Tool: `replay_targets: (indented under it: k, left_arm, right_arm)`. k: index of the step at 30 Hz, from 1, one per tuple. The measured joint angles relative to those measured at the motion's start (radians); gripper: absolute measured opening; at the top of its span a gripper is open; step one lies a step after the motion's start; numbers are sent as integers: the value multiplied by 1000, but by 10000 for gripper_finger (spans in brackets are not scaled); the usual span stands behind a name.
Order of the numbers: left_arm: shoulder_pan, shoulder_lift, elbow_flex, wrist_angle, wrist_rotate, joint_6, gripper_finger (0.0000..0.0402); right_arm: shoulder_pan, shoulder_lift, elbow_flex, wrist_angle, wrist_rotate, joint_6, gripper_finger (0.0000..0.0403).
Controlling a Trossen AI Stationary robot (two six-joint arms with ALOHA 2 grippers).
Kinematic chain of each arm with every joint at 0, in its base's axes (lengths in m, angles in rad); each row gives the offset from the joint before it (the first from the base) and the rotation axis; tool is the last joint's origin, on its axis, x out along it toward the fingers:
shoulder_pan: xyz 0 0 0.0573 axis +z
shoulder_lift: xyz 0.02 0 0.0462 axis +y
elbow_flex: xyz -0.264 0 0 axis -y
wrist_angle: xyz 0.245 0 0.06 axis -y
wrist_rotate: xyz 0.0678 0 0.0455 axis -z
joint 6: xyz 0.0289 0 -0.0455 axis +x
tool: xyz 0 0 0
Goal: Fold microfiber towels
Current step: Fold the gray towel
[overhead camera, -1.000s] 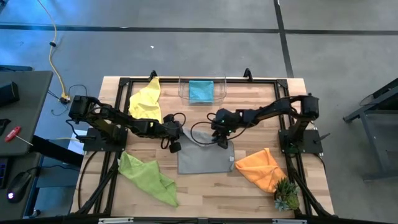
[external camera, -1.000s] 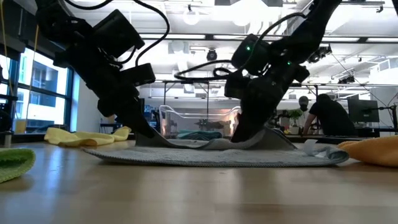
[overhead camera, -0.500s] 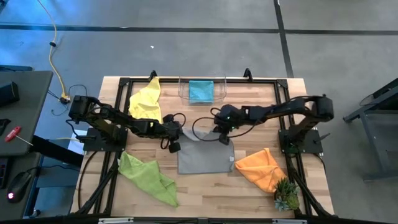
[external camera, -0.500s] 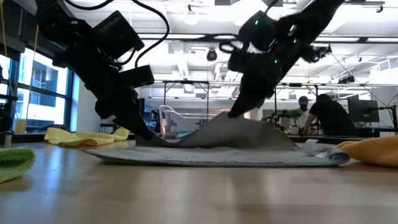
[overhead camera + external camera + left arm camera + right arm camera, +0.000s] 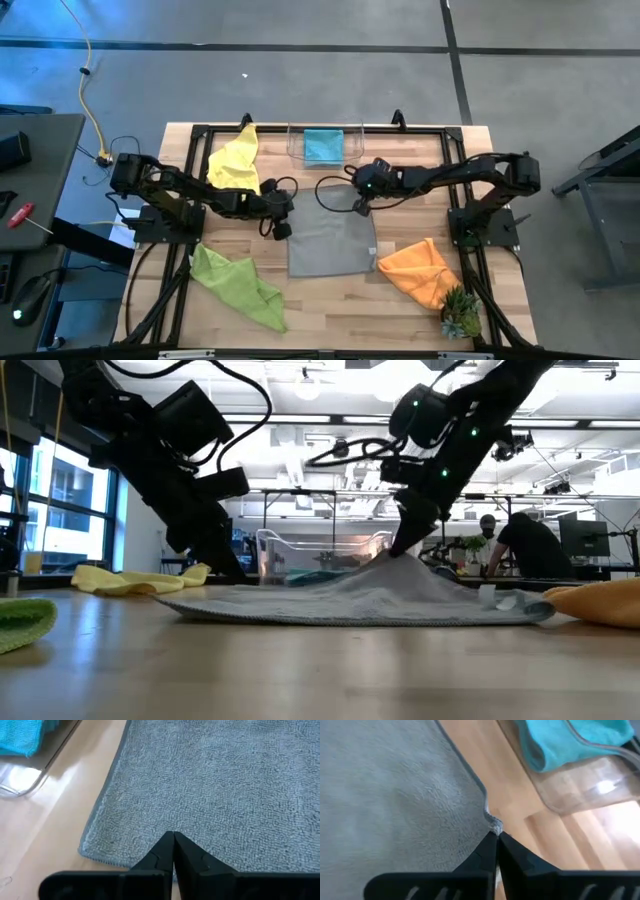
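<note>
grey towel (image 5: pixel 331 241) spread mid-bench, left gripper (image 5: pixel 279 215) shut and empty near its ten o'clock corner, right gripper (image 5: pixel 360 206) pinching its two o'clock corner

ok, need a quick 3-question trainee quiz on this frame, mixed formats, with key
1. True or false: the right gripper is shut on a corner of the grey towel.
2. What lies in the clear bin? A) yellow towel B) teal towel C) orange towel
3. Fill in: the plant sits beside the ____ towel.

Key:
1. True; the left gripper is shut at the corner beside it.
2. B, the teal towel.
3. Orange; the orange towel touches it.
</note>
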Motion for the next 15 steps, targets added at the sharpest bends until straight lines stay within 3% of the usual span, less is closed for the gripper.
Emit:
replay_targets:
  k: [6, 15]
  left_arm:
    - [0, 0, 0, 70, 32, 61, 0]
    - [76, 8, 1, 124, -6, 184, 0]
  right_arm:
    - [0, 22, 0, 39, 46, -10, 16]
    - [36, -13, 97, -182, 46, 42, 127]
